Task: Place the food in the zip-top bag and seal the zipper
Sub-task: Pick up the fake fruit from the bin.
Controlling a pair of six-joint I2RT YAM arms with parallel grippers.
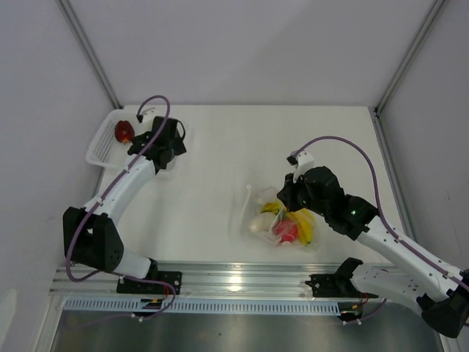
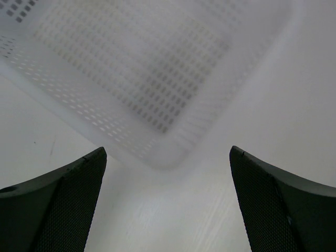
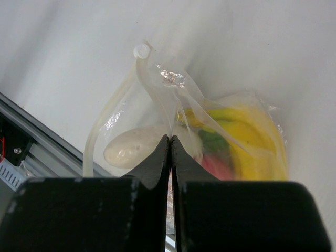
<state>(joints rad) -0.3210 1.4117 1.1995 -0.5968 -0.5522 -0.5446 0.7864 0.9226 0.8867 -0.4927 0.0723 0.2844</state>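
Note:
The clear zip-top bag [image 1: 282, 220] lies on the white table right of centre. It holds the yellow banana bunch [image 1: 302, 220], the white radish [image 1: 258, 224] and the red apple [image 1: 287, 232]. My right gripper [image 1: 283, 199] is shut on a fold of the bag's plastic near its mouth [image 3: 170, 137]. The zipper strip [image 3: 107, 113] curves open to the left of my jaws. In the right wrist view the radish [image 3: 131, 148], banana [image 3: 249, 142] and apple [image 3: 216, 165] show through the bag. A dark red round fruit [image 1: 124, 131] sits in the white mesh basket [image 1: 102, 150]. My left gripper [image 1: 141, 147] is open and empty beside the basket.
The basket's corner [image 2: 157, 152] is just ahead of my open left gripper [image 2: 168, 202]; the fruit does not show in that view. The aluminium rail [image 1: 234, 279] runs along the table's near edge, close in front of the bag. White walls enclose the table.

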